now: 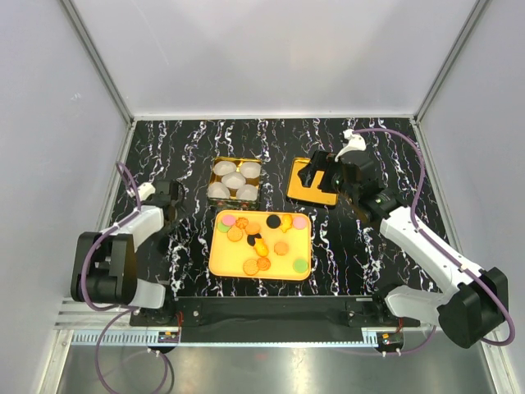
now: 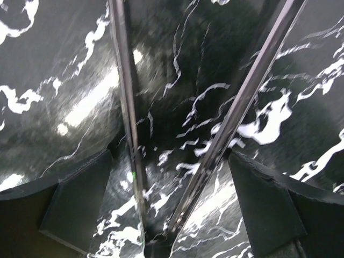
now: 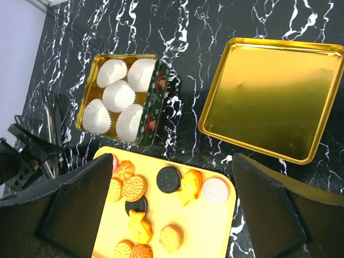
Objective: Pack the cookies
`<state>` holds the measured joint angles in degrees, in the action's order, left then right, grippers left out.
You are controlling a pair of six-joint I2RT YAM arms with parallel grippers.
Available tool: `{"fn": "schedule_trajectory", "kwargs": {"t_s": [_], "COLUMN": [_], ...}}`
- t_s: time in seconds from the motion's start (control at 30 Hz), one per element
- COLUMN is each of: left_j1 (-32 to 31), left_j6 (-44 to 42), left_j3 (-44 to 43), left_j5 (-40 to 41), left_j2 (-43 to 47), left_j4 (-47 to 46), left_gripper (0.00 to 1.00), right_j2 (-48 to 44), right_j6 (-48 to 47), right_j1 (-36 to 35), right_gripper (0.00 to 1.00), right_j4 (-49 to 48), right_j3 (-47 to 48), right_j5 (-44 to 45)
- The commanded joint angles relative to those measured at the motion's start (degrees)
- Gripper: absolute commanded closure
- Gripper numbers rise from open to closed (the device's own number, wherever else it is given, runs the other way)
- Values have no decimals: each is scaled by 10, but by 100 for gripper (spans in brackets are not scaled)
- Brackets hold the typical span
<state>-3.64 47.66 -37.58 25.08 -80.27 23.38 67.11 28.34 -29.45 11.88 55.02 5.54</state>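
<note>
The cookies (image 1: 261,238), small round discs in orange, black, pink and green, lie loose on a yellow tray (image 1: 221,261) in the middle. They also show in the right wrist view (image 3: 170,179). My right gripper (image 1: 321,176) is open and empty, hovering over the gold lid; its jaws (image 3: 172,161) stand wide apart. My left gripper (image 1: 170,197) is at the left of the table, open. In its wrist view (image 2: 169,156) a pair of metal tongs (image 2: 129,107) runs between the spread fingers, touching neither.
A gold tin (image 1: 215,174) holding white paper cups (image 3: 119,95) stands behind the tray. Its gold lid (image 3: 274,97) lies upside down to the right of it. The tongs (image 3: 51,113) lie left of the tin. Grey walls close in the table.
</note>
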Motion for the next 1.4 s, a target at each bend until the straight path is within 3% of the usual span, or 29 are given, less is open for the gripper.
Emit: {"fn": "schedule_trajectory", "kwargs": {"t_s": [0.0,0.9,1.07,1.2,1.37], "left_j1": [9,8,3,3,3], "left_j6": [-15,-79,-79,-75,-71], "left_j3": [-28,-144,-138,-130,-134], "left_j5": [-17,-43,-46,-28,-19], "left_j2": [-18,-140,-136,-121,-128], "left_j4": [-35,1,3,13,22], "left_gripper": [3,31,32,23,21], "right_j2": [-7,-10,-6,-5,-7], "right_j6": [0,1,1,1,1], "right_j1": [0,0,-1,-1,-1], "right_gripper": [0,0,0,0,0], "right_j4": [-15,-10,-7,-7,-3], "right_j3": [3,-1,2,2,3], "right_j5": [-14,-20,-20,-23,-25]}}
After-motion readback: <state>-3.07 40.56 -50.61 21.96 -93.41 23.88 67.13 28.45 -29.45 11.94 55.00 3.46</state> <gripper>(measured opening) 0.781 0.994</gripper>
